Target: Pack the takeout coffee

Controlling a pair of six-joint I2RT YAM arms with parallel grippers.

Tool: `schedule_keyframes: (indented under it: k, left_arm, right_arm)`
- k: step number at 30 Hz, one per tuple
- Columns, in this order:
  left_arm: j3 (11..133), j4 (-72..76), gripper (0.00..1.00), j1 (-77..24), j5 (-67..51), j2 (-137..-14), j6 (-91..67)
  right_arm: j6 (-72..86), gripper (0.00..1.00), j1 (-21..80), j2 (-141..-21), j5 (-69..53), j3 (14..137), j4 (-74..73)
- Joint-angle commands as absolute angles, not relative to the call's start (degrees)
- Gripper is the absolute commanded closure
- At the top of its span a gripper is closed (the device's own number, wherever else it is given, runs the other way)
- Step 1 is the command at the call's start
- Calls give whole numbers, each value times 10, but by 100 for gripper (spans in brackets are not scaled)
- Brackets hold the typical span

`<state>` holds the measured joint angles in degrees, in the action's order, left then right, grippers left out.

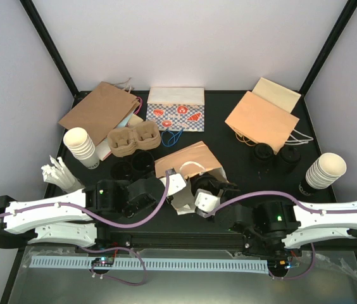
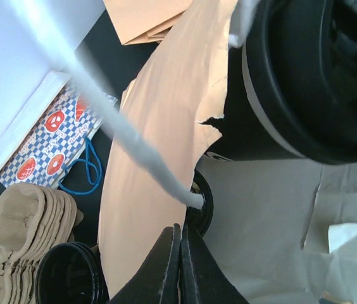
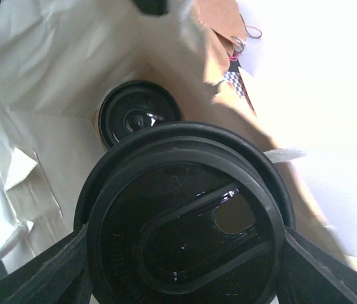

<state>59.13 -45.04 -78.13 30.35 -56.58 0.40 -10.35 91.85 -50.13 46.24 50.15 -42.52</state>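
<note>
A brown paper bag (image 1: 188, 161) stands upright at the table's middle, mouth up. My left gripper (image 1: 177, 183) (image 2: 180, 229) is shut on the edge of the bag's wall (image 2: 166, 158), beside its white handle (image 2: 134, 145). My right gripper (image 1: 211, 190) (image 3: 185, 253) is shut on a black-lidded takeout coffee cup (image 3: 185, 234) (image 2: 305, 76) at the bag's mouth. A second coffee cup (image 3: 139, 114) (image 2: 200, 202) sits deeper inside the bag. Two more cups (image 1: 142, 163) stand left of the bag and two (image 1: 262, 154) to its right.
Brown pulp carriers (image 1: 133, 139) (image 2: 20, 228) and a checkered bag (image 1: 175, 109) lie behind. Flat brown bags lie at the back left (image 1: 99, 107) and back right (image 1: 261, 120). Stacks of cream cups stand at the left (image 1: 80, 147) and right (image 1: 324, 171). White sachets (image 1: 57, 172) sit at the left.
</note>
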Motion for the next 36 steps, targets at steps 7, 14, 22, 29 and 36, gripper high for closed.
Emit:
schedule_keyframes:
  k: [7, 14, 22, 29, 36]
  left_arm:
    - [585, -373, 98, -778, 316, -571, 32]
    - [585, -338, 99, -764, 300, -571, 44]
    - [584, -324, 99, -763, 278, -581, 47]
    - [591, -329, 99, -763, 274, -595, 39]
    - [597, -340, 98, -757, 265, -584, 28]
  right_arm:
    - [-233, 40, 844, -510, 434, 451, -355]
    - [-261, 42, 825, -510, 378, 435, -349]
    - [-288, 43, 825, -536, 376, 423, -364]
    - [-304, 43, 824, -550, 371, 428, -371]
    - [-330, 43, 824, -556, 394, 413, -393]
